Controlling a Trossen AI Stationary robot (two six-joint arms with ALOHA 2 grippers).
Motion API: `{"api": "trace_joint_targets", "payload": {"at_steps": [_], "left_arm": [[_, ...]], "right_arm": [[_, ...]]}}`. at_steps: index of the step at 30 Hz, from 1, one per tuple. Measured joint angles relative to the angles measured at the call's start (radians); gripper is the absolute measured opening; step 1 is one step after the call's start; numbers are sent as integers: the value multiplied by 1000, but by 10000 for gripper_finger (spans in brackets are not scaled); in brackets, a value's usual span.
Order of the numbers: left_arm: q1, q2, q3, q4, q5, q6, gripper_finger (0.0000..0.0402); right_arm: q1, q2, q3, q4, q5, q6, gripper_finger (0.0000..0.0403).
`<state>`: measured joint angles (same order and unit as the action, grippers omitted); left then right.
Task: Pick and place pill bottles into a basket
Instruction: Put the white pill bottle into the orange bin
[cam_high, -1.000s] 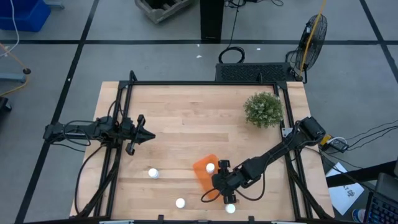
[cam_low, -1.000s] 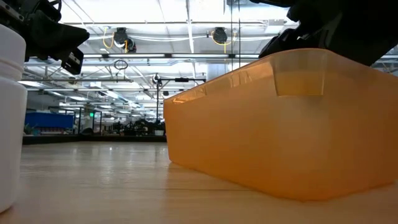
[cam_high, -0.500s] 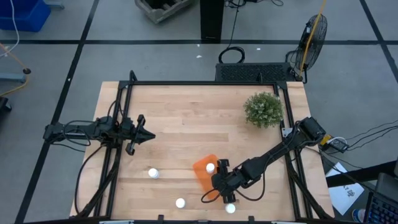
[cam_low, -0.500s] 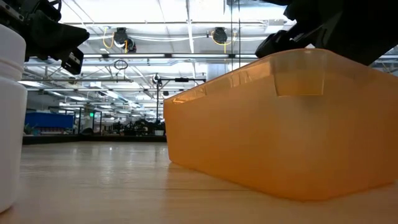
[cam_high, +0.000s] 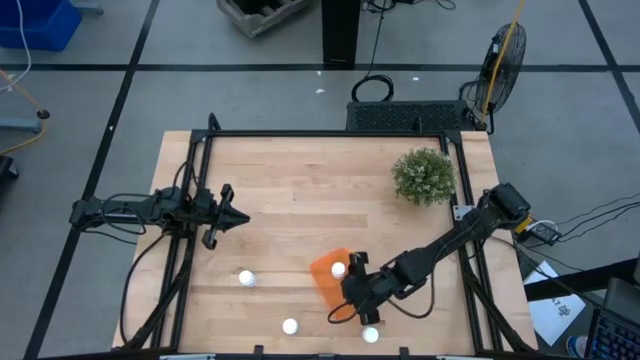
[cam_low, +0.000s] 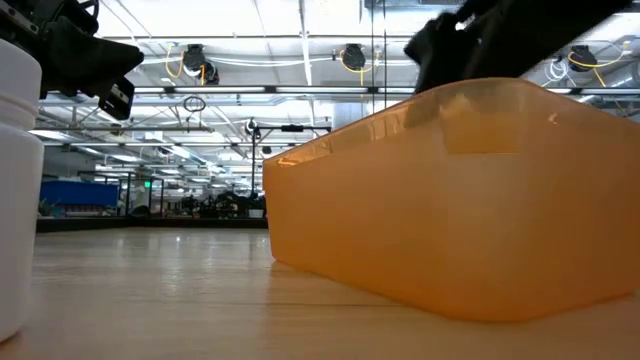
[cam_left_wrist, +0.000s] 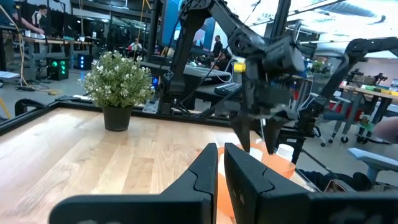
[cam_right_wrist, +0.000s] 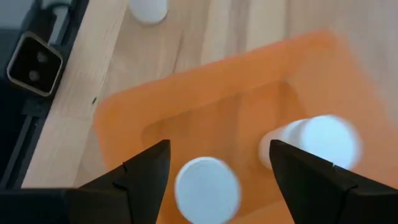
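- Right tool (cam_high: 352, 290) hangs over the basket (cam_high: 329, 277), its fingers (cam_right_wrist: 147, 171) spread wide apart and grasping nothing.
- Right wrist view: two bottles lie inside the basket (cam_right_wrist: 205, 93); one bottle (cam_right_wrist: 207, 188) sits between the fingers, the second (cam_right_wrist: 318, 142) partly behind one finger.
- Basket bottle (cam_high: 339, 268) shows from above as a white dot just beside the right tool.
- Outside the basket, three bottles stand on the table (cam_high: 300, 190): one (cam_high: 370, 334) near the basket at the table's front edge, just beside the right arm; another (cam_high: 290, 326) near the basket's left side; a third (cam_high: 246, 279) farther left of the basket.
- Left tool (cam_high: 238, 217) waits well apart from the basket, toward the table's left side; its fingers (cam_left_wrist: 239, 180) sit clenched together, grasping nothing.
- Plant (cam_high: 423, 176) stands beyond the basket, toward the table's far right corner.
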<state>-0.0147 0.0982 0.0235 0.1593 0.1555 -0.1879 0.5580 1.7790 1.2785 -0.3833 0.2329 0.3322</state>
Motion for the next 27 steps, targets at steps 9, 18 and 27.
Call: {"api": "trace_joint_targets", "payload": {"at_steps": [9, 18, 27], "left_arm": [[0, 0, 0, 2, 0, 0, 33], [0, 0, 0, 1, 0, 0, 33], [0, 0, 0, 1, 0, 0, 33]], "right_arm": [[98, -144, 0, 14, -50, 133, 267], [264, -101, 1, -16, 103, 165, 267], [344, -20, 1, 27, 136, 233, 267]]}}
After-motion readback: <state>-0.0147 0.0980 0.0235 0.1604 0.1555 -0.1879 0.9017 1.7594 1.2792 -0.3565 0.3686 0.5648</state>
